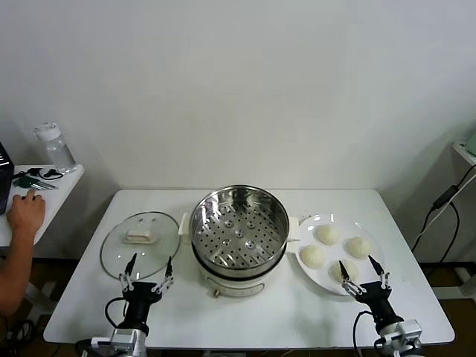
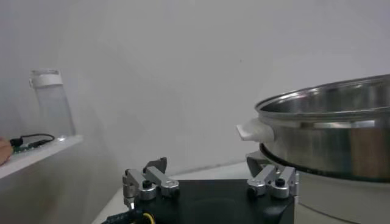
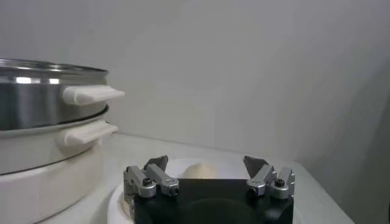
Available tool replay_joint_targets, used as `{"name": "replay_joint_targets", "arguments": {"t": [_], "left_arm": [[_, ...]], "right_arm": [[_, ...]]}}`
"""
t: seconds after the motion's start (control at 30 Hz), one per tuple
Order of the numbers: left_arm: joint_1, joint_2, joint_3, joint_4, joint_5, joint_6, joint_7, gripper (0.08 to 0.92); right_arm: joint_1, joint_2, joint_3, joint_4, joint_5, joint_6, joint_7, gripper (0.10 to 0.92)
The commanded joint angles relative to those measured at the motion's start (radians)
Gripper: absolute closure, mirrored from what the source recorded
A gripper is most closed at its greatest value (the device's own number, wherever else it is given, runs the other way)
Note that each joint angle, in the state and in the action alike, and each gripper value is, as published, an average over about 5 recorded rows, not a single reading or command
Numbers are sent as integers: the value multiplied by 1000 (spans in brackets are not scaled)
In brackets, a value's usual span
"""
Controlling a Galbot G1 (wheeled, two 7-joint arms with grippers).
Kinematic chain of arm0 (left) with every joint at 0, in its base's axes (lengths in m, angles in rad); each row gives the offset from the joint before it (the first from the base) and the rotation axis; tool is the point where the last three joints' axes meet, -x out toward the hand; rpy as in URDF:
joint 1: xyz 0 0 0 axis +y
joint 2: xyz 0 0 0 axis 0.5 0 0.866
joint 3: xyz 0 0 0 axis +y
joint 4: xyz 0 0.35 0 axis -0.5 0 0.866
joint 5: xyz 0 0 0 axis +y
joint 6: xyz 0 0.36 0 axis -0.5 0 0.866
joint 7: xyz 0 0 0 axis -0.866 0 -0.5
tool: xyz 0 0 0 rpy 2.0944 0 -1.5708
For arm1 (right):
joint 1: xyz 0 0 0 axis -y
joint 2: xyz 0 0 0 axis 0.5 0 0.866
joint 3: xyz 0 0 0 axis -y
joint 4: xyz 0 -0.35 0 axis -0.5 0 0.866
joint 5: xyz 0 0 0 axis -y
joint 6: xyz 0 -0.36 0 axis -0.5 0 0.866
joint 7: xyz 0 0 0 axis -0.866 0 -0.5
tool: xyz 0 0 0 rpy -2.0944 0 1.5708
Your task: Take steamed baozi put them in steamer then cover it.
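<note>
Mid-table, nearer front edge: steamer point(image 1: 239, 230), perforated tray bare, no buns in. Toward table's left edge: cover point(image 1: 140, 244) flat on top, handle up. Toward right edge: plate point(image 1: 370, 260) w/ four steamed baozi point(image 1: 328, 234). Near front-left corner: left gripper point(image 1: 147, 271), jaws wide open, gripping nothing, at cover's near rim. Near front-right corner: right gripper point(image 1: 364, 274), jaws open, empty, over plate's front by nearest bun.

From the head we looked forward and down over the whole white table point(image 1: 297, 312). Each wrist camera sat low, just behind its own fingers, facing the back wall. Both wrist views and the head view shared the steamer point(image 1: 239, 230) point(image 2: 329, 137) point(image 3: 46, 115), seen close from opposite sides.
</note>
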State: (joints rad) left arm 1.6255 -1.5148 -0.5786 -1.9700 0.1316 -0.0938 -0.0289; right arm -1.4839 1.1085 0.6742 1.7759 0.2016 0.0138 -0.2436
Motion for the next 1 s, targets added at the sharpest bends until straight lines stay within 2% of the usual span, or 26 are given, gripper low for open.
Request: {"name": "replay_joint_targets", "arguments": {"t": [0.03, 0.2, 0.33, 0.47, 0.6, 0.7, 0.87, 1.0], "left_arm": [[0, 2, 1, -2, 3, 1, -2, 177], [-5, 13, 8, -4, 6, 6, -6, 177], [-6, 16, 17, -5, 14, 11, -10, 177], [-4, 15, 18, -11, 18, 13, -13, 177], [-6, 18, 13, -16, 14, 16, -15, 177], [-7, 21, 9, -14, 12, 17, -17, 177], [-8, 22, 5, -8, 9, 18, -20, 177], [-16, 24, 4, -8, 4, 28, -21, 177]], "right_arm": [[70, -141, -1, 2, -46, -146, -73, 203], [272, -420, -131, -90, -85, -287, -272, 203], [513, -598, -351, -216, -113, -287, -451, 203], [724, -671, -538, -312, -176, -263, -636, 203], [983, -691, -792, -415, -246, -227, -781, 203], [1179, -661, -988, -500, -284, -207, -829, 203], [1447, -540, -1273, -643, -315, -190, -877, 203], [1552, -422, -1401, -761, -323, -182, -892, 203]]}}
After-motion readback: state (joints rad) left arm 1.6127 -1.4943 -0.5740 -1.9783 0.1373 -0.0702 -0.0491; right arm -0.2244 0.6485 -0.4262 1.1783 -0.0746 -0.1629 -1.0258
